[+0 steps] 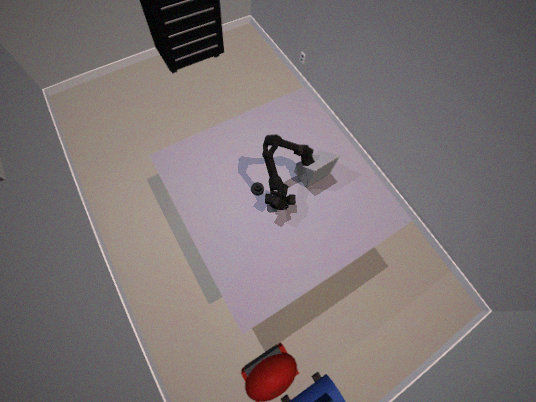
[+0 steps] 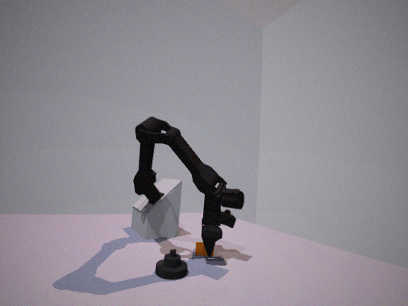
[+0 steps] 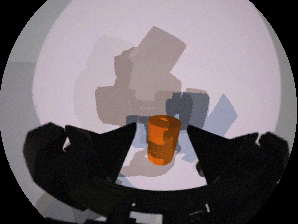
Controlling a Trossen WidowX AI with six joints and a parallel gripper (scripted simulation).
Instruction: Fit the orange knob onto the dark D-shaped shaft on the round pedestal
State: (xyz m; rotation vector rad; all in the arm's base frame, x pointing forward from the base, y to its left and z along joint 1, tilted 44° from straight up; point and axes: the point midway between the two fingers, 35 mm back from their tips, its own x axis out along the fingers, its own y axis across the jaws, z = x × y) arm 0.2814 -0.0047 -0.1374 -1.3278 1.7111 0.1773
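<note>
The orange knob [image 2: 199, 249] [image 3: 161, 140] lies on its side on the pale table top, a little to the right of the round dark pedestal [image 2: 171, 269] [image 1: 257, 189]. The short dark shaft [image 2: 173, 253] stands up from the pedestal's middle with nothing on it. My gripper [image 2: 210, 249] [image 3: 162, 127] [image 1: 280, 202] points straight down and is lowered over the knob. In the wrist view its two dark fingers stand open on either side of the knob with gaps between them and it. In the top view the arm hides the knob.
The arm stands on a white wedge-shaped block [image 2: 160, 215] [image 1: 322, 167] behind the knob. A black shelf unit [image 1: 185, 30] stands at the far end of the room. A red round object [image 1: 270, 377] and a blue one [image 1: 320, 392] stand on the floor by the near edge.
</note>
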